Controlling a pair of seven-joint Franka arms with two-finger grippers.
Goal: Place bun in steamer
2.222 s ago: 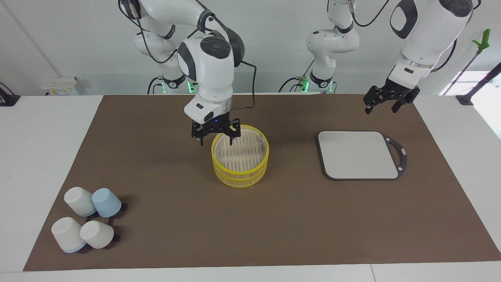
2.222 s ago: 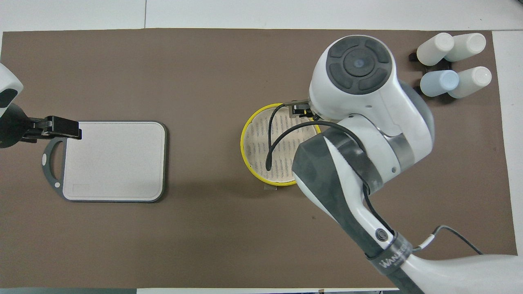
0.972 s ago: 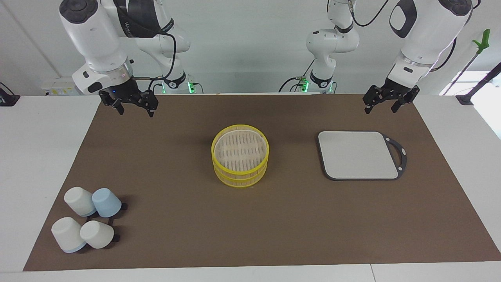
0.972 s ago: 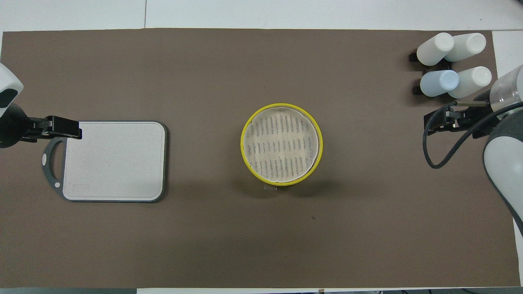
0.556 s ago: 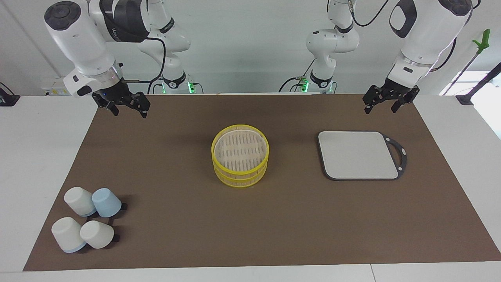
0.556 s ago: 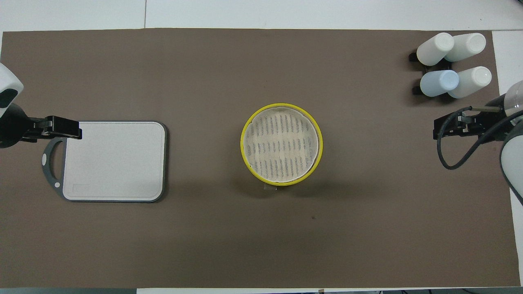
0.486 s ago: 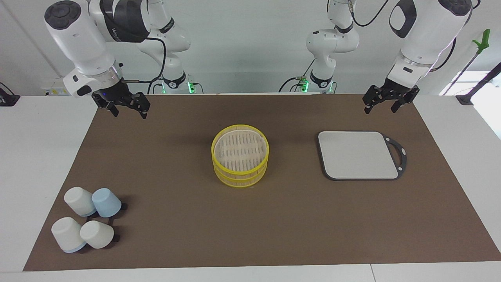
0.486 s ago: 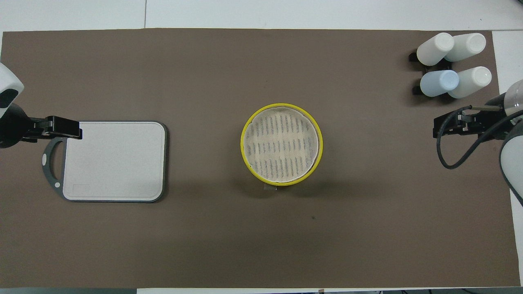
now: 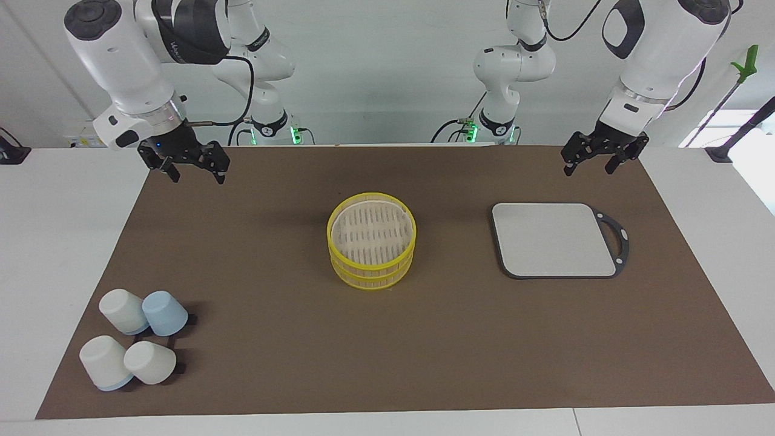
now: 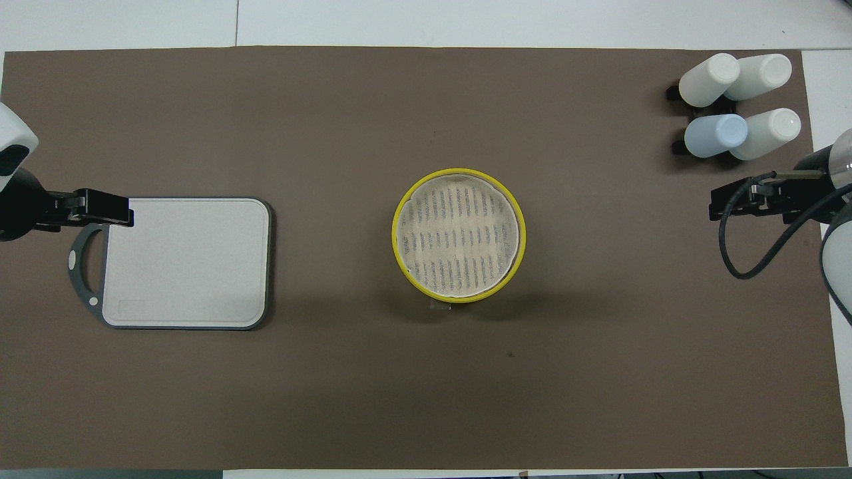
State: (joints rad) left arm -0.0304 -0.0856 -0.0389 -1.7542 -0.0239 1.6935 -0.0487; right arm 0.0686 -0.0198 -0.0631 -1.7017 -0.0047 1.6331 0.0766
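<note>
I find my right hand [image 9: 184, 165] up over the mat's edge at its own arm's end of the tabletop, well apart from the steamer [image 9: 371, 240]. About two seconds ago it hung at the steamer's rim; it has since withdrawn, and in the last half second it has barely drifted. Its fingers stand spread and grip nothing. My left hand [image 9: 596, 157] waits over the mat just short of the cutting board [image 9: 554, 240], fingers likewise apart and empty.

The steamer sits mid-mat, between the two hands. I see only its closed lid; I can make out no bun in it, on the board, or by the cups [image 9: 134, 345]. I judge the placement unconfirmed: the retreat reads as a finished visit, yet nothing shows delivered.
</note>
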